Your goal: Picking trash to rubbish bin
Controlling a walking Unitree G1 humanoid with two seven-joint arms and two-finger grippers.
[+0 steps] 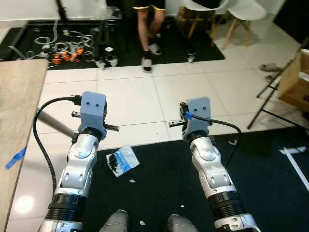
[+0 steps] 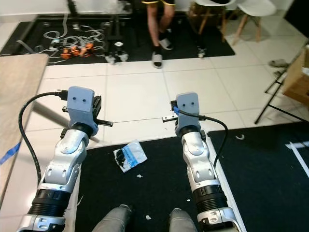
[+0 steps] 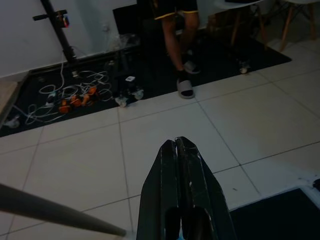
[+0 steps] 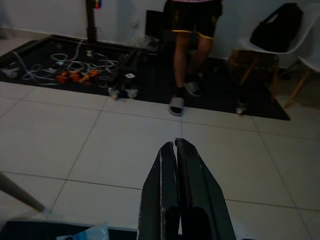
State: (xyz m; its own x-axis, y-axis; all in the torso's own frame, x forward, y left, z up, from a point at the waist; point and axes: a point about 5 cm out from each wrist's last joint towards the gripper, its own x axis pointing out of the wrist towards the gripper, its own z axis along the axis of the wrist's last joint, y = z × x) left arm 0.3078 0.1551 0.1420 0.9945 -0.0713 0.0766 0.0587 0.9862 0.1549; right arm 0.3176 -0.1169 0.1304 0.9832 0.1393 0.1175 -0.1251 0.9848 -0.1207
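**Wrapper on the mat, both claws closed and empty**

I see the trash, a crumpled blue and white wrapper (image 1: 122, 161), lying flat on the far edge of the black mat (image 1: 270, 179), just where the mat meets the white tiled floor (image 1: 135, 99). It sits between my two arms, closer to the left one, and a few small white scraps (image 1: 132, 181) lie on the mat near it. Nothing is touching it.

My left gripper (image 3: 176, 145) is held out in front over the tiles, above and beyond the wrapper. Its two black fingers are pressed together along their length and hold nothing. My right gripper (image 4: 174, 146) is held the same way, fingers pinched together with nothing between them; a corner of the wrapper (image 4: 90, 233) peeks in at the edge of that wrist view, below the fingers.

On my left is the edge of a wooden table (image 1: 17, 111) with a strip of blue tape (image 1: 14, 158) on it, and one slanted table leg (image 1: 55, 124) reaches down to the tiles. Further off, a person (image 1: 149, 29) in shorts and sandals stands on a second dark mat, beside a tangle of white cables (image 1: 65, 43). White chairs (image 1: 241, 14) stand behind them, and a cardboard box (image 1: 294, 79) sits at the far right.
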